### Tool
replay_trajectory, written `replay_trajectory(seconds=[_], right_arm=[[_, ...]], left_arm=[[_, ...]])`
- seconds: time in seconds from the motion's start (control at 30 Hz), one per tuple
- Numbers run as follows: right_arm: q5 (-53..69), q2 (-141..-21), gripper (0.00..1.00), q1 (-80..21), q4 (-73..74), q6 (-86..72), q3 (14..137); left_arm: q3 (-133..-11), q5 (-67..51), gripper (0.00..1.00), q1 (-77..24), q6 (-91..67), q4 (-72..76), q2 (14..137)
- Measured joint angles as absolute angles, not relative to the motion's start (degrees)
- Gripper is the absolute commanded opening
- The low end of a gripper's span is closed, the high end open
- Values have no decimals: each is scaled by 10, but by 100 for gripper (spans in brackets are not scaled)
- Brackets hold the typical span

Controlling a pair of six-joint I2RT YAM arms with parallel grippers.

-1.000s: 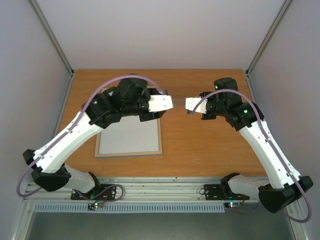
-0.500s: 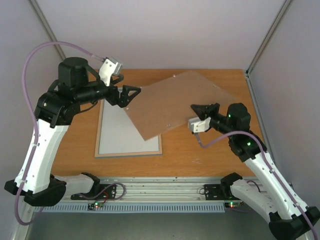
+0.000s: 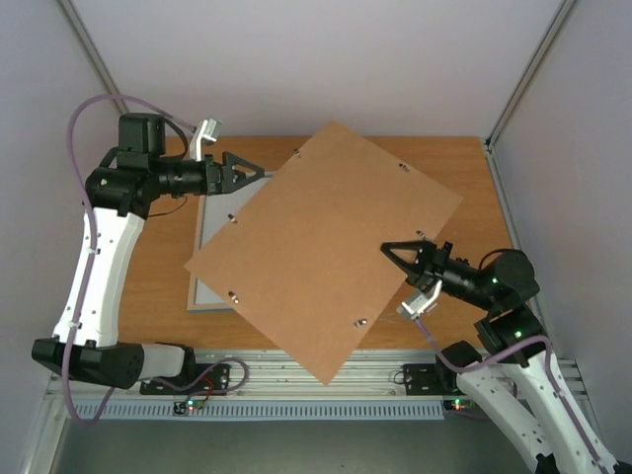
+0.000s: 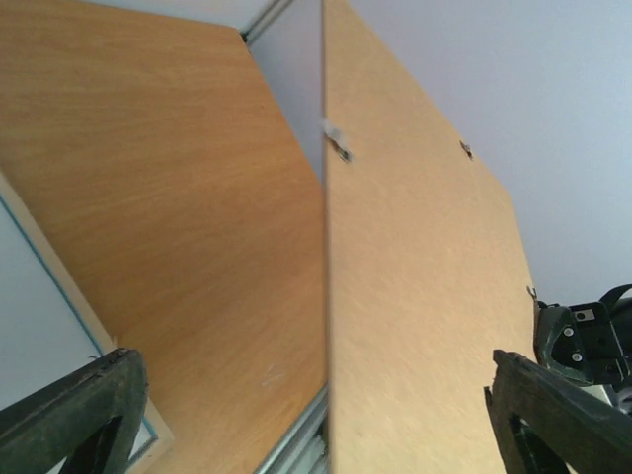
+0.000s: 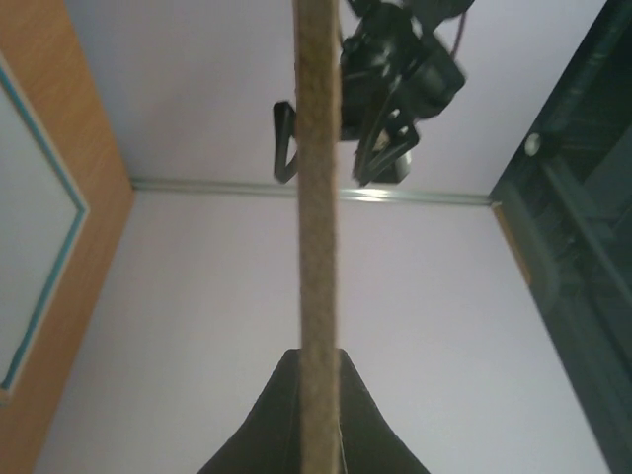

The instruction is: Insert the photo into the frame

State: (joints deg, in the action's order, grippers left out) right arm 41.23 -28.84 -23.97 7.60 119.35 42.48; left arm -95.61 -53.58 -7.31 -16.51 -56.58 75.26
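Frame [image 3: 209,294] is lying at left; we are pinching the backing board [image 3: 326,247] with our raised right gripper [image 3: 405,259], our left gripper [image 3: 252,176] hovering spread beside it; the board is now covering more of the frame than before.

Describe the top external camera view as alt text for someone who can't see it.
The right end effector grips the right edge of a large flat brown backing board, holding it up over the wooden table. The left end effector hangs open near the board's upper-left edge. A rectangular picture frame lies on the table, mostly covered by the board.
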Motion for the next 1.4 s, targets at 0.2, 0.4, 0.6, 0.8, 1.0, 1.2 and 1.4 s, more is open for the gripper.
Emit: replay_trajectory(seconds=[0.2,0.4,0.6,0.8,1.0,1.2,1.4], right_arm=[[436,-237,1,-240,131,1197,425],[437,-228,1,-240,160,1197,425],[438,-227,1,-240,168,1197,425],[437,-228,1,-240,168,1197,425],[437,-231,3,-240,173,1197,423],[418,-232,40,-240,174,1199,416],[353,-242,83,-240,167,1201,397]], left_arm=[[-921,-599,81,-69,-203,-547,761],[-829,-658,72,-70,-289,-475,761],[-799,-676,66,-79,-330,-447,762],[-775,-696,47,-103,-363,-404,762],[-752,-708,19,-121,-372,-391,762],[-752,-720,1,-121,-379,-373,762],[-778,-726,0,-97,-390,-366,764]])
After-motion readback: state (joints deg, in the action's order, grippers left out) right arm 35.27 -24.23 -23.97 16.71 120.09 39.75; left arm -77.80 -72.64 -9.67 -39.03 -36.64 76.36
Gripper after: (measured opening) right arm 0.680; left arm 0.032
